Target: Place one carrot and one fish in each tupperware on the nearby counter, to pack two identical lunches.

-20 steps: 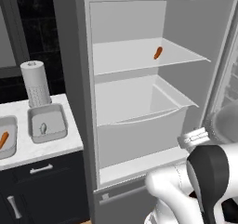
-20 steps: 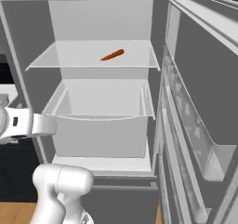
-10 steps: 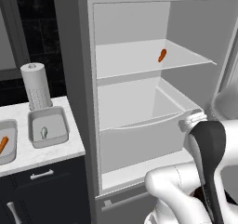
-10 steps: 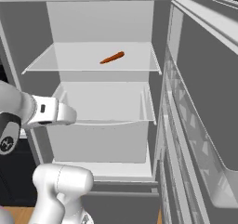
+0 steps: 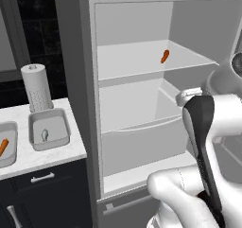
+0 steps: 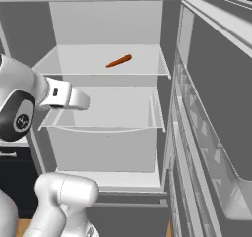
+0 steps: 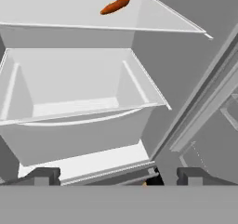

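An orange carrot (image 5: 164, 56) lies on the upper shelf of the open fridge, also in the right base view (image 6: 119, 61) and at the top of the hand view (image 7: 115, 5). My gripper (image 7: 118, 176) is open, its two tips wide apart with nothing between them; it hangs in front of the fridge drawer, below the carrot. On the counter (image 5: 52, 153) stand two grey tupperware: the right one (image 5: 48, 129) holds a small grey fish (image 5: 45, 135), the left one (image 5: 5, 149) holds a carrot (image 5: 3, 147).
A clear fridge drawer (image 6: 103, 128) juts out under the shelf. The fridge door (image 6: 216, 108) stands open on the right with its racks. A paper towel roll (image 5: 36, 87) stands behind the tupperware. Dark cabinets (image 5: 42, 194) lie below the counter.
My hand has risen and moved in toward the fridge opening. The carrots, fish and tupperware stay where they were.
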